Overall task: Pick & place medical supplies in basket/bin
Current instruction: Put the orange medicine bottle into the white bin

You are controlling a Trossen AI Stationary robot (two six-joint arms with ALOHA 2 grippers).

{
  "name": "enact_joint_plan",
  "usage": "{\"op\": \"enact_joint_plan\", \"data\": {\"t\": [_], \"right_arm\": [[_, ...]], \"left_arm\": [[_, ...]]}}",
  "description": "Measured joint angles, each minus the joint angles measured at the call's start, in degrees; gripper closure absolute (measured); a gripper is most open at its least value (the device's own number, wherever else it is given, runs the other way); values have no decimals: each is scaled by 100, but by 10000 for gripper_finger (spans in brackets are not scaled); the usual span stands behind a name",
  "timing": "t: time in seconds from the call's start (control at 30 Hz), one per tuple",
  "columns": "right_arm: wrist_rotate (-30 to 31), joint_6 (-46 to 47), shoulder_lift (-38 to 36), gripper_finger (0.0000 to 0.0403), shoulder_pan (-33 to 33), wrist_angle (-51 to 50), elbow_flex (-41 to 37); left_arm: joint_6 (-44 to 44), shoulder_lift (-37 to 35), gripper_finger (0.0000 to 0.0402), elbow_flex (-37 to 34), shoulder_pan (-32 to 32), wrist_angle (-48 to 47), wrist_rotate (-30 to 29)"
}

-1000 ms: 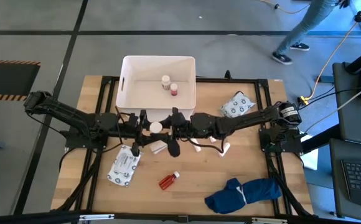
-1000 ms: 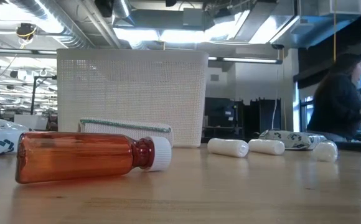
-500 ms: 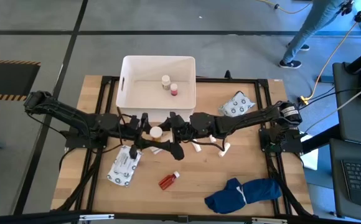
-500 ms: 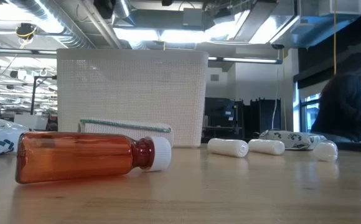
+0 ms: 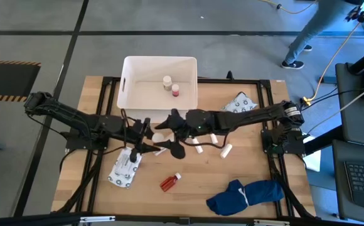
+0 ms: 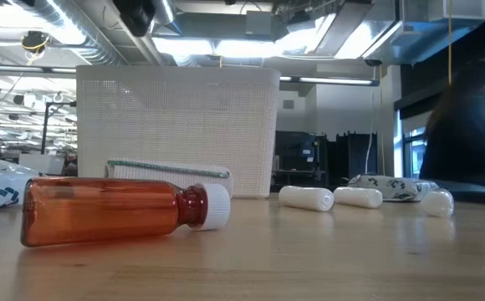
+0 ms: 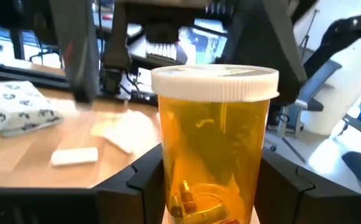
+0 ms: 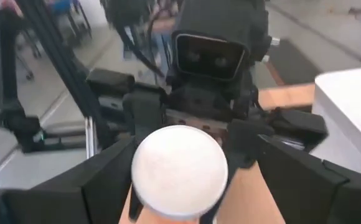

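Note:
My left gripper (image 5: 145, 133) is shut on an orange pill bottle (image 7: 213, 143) with a white cap (image 5: 160, 134), held above the table's middle. My right gripper (image 5: 172, 133) faces it, open. Its fingers (image 8: 106, 180) stand on either side of the cap (image 8: 179, 171), with a gap showing on one side. The white tub (image 5: 127, 94) stands at the far edge. In it are a white-capped vial (image 5: 167, 81) and a small red bottle (image 5: 175, 91). Another red bottle (image 5: 169, 182) lies on its side on the table. My left gripper pinches the pill bottle's lower body (image 7: 211, 196) between its two fingers. The fingers come level from the table's left and lie across the bottle. The bottle is lifted clear of the table, its cap pointing up.
Three white cylinders (image 5: 198, 147) (image 5: 213, 138) (image 5: 226, 150) lie under the right arm, and a tan roll (image 5: 160, 149) lies near the grippers. One printed packet (image 5: 124, 168) lies near left, another (image 5: 240, 105) far right. A dark blue cloth bundle (image 5: 245, 196) lies near right. A person walks beyond the table.
My right gripper has hardly moved and stays open. My left gripper has shifted the bottle a little toward the near edge.

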Motion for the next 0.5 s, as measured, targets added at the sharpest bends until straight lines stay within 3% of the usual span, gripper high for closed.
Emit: {"op": "enact_joint_plan", "data": {"t": [0.23,0.5], "right_arm": [[129,315,0,77,-15,-2702,1223],[131,651,0,77,-9,-3457,1755]], "left_arm": [[16,0,224,2,-11,-205,83],[16,0,224,2,-7,-249,62]]}}
